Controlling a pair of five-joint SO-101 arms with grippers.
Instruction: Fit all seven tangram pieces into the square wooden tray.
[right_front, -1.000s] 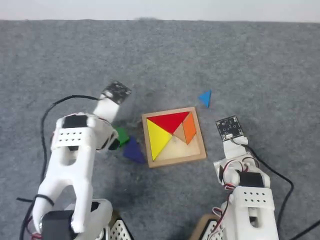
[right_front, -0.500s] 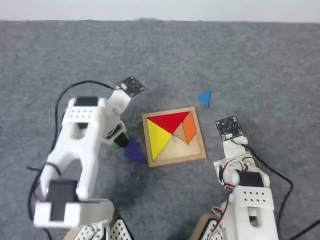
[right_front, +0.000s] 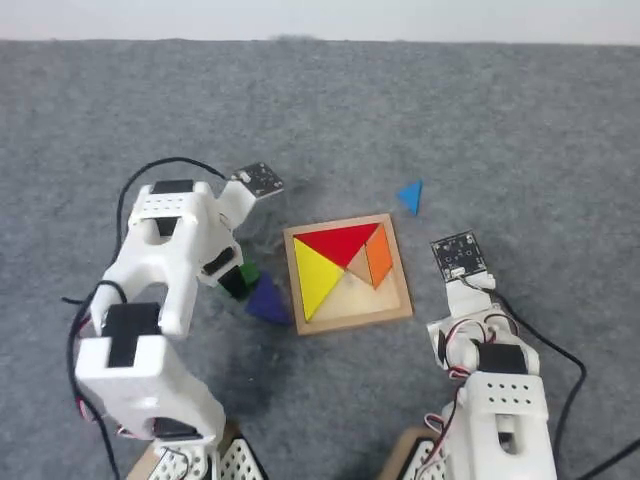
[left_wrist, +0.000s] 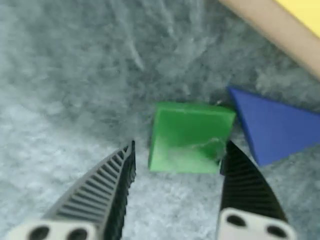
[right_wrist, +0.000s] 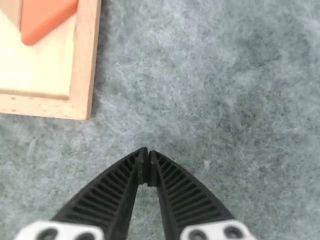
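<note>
The square wooden tray (right_front: 398, 305) holds a red triangle (right_front: 340, 242), a yellow triangle (right_front: 314, 277) and an orange piece (right_front: 379, 256). Left of it on the carpet lie a green square (right_front: 248, 272) and a dark blue triangle (right_front: 268, 300), close together. My left gripper (left_wrist: 180, 152) is open and low over the green square (left_wrist: 190, 137), one finger (left_wrist: 235, 172) against its corner beside the dark blue triangle (left_wrist: 275, 127). A small light blue triangle (right_front: 410, 196) lies beyond the tray. My right gripper (right_wrist: 148, 157) is shut over bare carpet near the tray's corner (right_wrist: 82, 75).
Grey carpet covers the table. The left arm's body (right_front: 170, 250) hangs over the area left of the tray, with its cable (right_front: 130, 195) looping behind. The right arm (right_front: 485, 360) stands at the tray's right. Open carpet lies at the back and far right.
The left arm has swung its wrist toward the tray and come down over the green square, now partly covered by it. The right arm and the pieces have not moved.
</note>
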